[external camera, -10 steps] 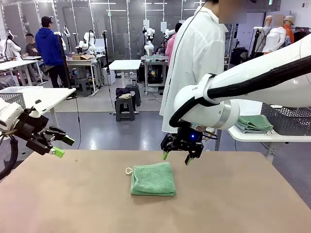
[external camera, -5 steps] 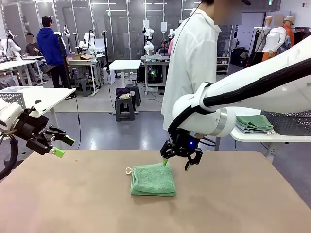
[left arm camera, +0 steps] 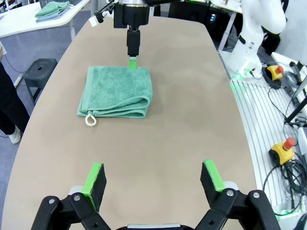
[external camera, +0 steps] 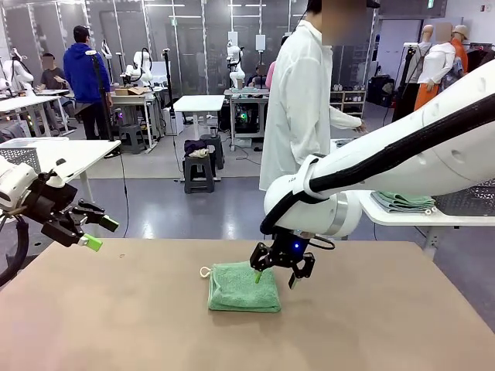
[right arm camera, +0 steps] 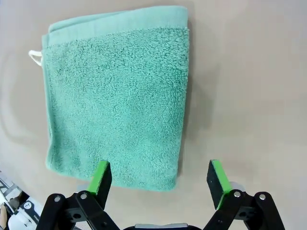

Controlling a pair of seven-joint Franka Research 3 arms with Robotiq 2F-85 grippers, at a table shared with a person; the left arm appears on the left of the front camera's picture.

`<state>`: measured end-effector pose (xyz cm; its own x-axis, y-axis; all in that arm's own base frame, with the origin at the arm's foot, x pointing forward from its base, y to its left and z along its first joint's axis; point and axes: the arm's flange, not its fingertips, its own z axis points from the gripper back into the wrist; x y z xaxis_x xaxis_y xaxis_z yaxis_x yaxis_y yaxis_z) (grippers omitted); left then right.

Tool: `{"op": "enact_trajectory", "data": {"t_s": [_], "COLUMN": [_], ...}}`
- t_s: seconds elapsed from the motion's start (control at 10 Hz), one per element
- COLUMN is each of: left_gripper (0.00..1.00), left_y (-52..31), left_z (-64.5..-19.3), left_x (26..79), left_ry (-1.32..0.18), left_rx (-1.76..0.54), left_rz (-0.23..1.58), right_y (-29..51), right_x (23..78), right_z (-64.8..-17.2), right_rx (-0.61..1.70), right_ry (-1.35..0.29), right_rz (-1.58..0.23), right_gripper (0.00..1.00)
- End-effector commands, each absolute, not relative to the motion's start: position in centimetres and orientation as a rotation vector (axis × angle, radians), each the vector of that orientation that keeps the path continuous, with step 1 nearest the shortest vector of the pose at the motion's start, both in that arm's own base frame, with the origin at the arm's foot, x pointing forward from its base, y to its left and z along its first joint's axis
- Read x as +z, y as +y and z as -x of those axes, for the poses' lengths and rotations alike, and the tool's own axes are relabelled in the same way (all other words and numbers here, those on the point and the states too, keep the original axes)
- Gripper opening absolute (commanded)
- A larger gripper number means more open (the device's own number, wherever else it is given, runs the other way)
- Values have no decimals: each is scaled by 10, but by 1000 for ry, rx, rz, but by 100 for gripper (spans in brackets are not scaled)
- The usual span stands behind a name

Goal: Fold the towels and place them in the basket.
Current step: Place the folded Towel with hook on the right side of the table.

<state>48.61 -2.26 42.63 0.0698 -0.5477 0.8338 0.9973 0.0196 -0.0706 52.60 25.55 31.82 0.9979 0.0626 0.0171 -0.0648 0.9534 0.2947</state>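
A mint green towel (external camera: 244, 287) lies folded on the tan table, its white corner loop (external camera: 205, 272) at the far left. My right gripper (external camera: 273, 276) hovers open just above the towel's far right corner. In the right wrist view one finger (right arm camera: 101, 176) is over the towel (right arm camera: 117, 91) and the other over bare table. My left gripper (external camera: 97, 233) hangs open at the table's left edge, holding nothing. From there it looks across at the towel (left arm camera: 117, 91) and the right gripper (left arm camera: 133, 60). A dark lattice-sided basket (external camera: 472, 201) stands on the side table at right, partly behind my right arm.
A person in a white coat (external camera: 298, 108) stands beyond the far edge, turned toward the side table (external camera: 402, 220). Folded grey-green cloths (external camera: 402, 202) lie on it. A paler perforated bin (external camera: 19, 157) sits on a white table at left. Bare tabletop surrounds the towel.
My right gripper has come down and slightly left, from above the far edge onto the towel's far right corner. The person has shifted left. The left arm has not moved.
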Motion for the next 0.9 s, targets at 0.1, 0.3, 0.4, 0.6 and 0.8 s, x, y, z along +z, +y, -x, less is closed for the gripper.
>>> {"op": "enact_trajectory", "data": {"t_s": [0.1, 0.3, 0.4, 0.6, 0.8], "left_gripper": [100, 100, 100, 100, 100], "left_y": [-23, -23, -23, -23, -23], "left_z": [-484, -484, -484, -484, -484], "left_x": [427, 427, 427, 427, 427], "left_ry": [-721, -721, -721, -721, -721], "left_rx": [-1383, -1383, -1383, -1383, -1383], "left_rz": [783, 783, 783, 783, 783], "right_y": [269, 268, 268, 268, 268], "right_x": [314, 308, 304, 300, 297], "right_z": [-533, -537, -538, -540, -540], "right_rx": [60, 53, 53, 48, 57], "right_ry": [-48, -52, -68, -79, -76], "right_rz": [-281, -287, -305, -315, -323], "right_gripper": [100, 100, 100, 100, 80]}}
